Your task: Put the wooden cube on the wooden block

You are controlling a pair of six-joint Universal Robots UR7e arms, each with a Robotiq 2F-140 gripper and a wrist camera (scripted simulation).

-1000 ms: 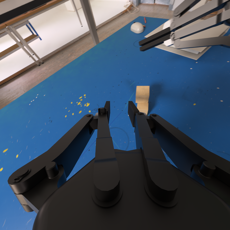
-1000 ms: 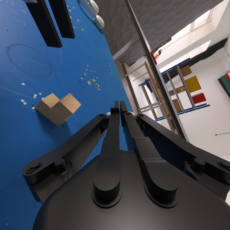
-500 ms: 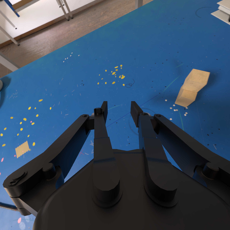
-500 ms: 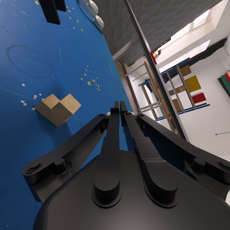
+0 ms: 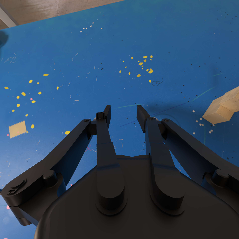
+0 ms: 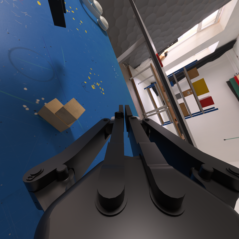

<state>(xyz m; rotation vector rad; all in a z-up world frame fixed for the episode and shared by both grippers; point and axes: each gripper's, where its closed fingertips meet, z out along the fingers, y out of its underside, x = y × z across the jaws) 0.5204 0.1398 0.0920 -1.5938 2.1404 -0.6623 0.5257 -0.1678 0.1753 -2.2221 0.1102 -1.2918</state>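
Note:
The wooden cube (image 6: pixel 75 108) rests on top of the wooden block (image 6: pixel 50 113) on the blue table; no gripper touches them. In the left wrist view the block (image 5: pixel 216 112) and cube (image 5: pixel 231 100) are at the right edge, partly cut off. My left gripper (image 5: pixel 123 113) is open and empty above bare table, well left of the stack. Its dark fingers (image 6: pixel 58 14) also show at the top of the right wrist view. My right gripper (image 6: pixel 124 109) is shut and empty, beside the stack and above the table's edge.
Two white rounded objects (image 6: pixel 102 22) lie at the far table edge. A tan patch (image 5: pixel 17 129) and yellow specks mark the table. The table edge and wooden floor (image 5: pixel 64 7) are ahead of the left gripper. Metal shelving (image 6: pixel 187 93) stands beyond the table.
My left gripper has pulled away from the stack, which has slid to the right edge of its view. In the right wrist view its fingers have receded upward. The right gripper has not moved.

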